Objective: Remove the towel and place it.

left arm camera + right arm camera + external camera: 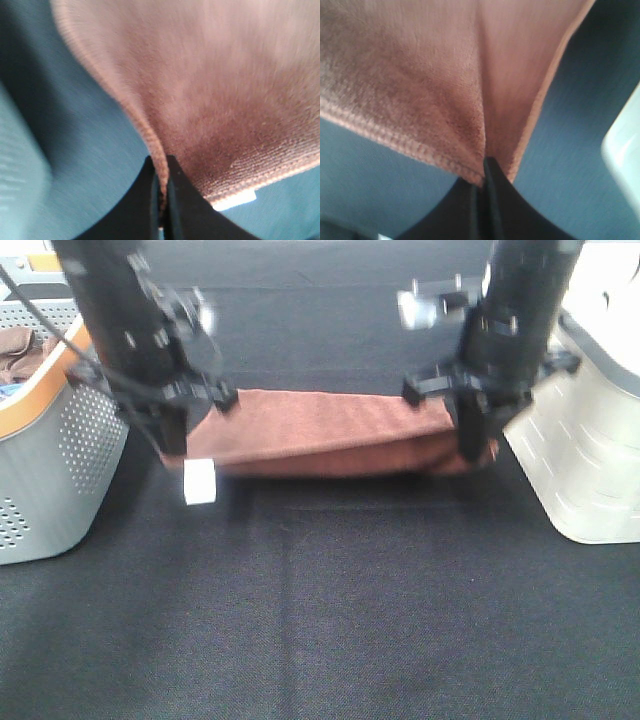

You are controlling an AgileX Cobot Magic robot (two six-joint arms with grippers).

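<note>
The towel (320, 432) is a reddish-brown cloth stretched between my two grippers above the black table, sagging in a fold, its white tag (200, 481) hanging at its left corner. My left gripper (178, 435) is shut on the towel's left corner; in the left wrist view its jaws pinch the stitched edge (161, 200) and the tag (234, 200) shows beside them. My right gripper (472, 445) is shut on the right corner; in the right wrist view the towel (445, 85) bunches into the closed jaws (484, 175).
A grey perforated basket with an orange rim (50, 440) stands at the left and holds other brown cloths (20, 348). A cream bin (590, 440) stands at the right. The black table cloth (320, 610) lies in front.
</note>
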